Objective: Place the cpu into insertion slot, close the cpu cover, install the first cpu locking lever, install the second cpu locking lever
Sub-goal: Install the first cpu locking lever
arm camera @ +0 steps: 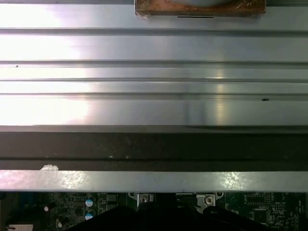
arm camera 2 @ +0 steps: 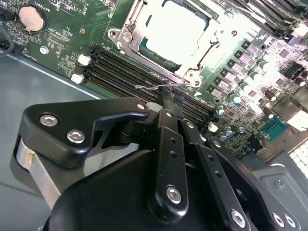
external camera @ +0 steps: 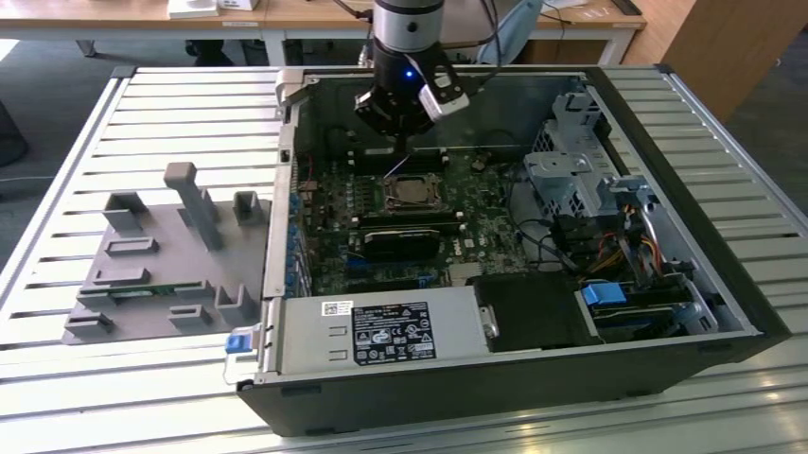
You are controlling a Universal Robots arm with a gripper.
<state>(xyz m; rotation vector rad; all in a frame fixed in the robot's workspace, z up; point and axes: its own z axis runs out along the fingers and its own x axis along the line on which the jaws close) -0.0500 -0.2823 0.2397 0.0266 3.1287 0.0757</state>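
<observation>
Black gripper [arm camera 2: 168, 97] fingers are pinched together on a thin silver wire locking lever [arm camera 2: 149, 88], which crosses their tips just beside the socket's edge, above the long black memory slots [arm camera 2: 120, 67]. Just past the tips, the small square cpu [arm camera 2: 178, 29] with its dull grey metal top sits in the socket. The silver windowed cpu cover [arm camera 2: 127, 34] lies flat around it on the green motherboard [arm camera 2: 57, 38]. In the exterior view, the arm reaches down into an open black computer case [external camera: 505, 397] on a slatted metal table [external camera: 76, 397].
</observation>
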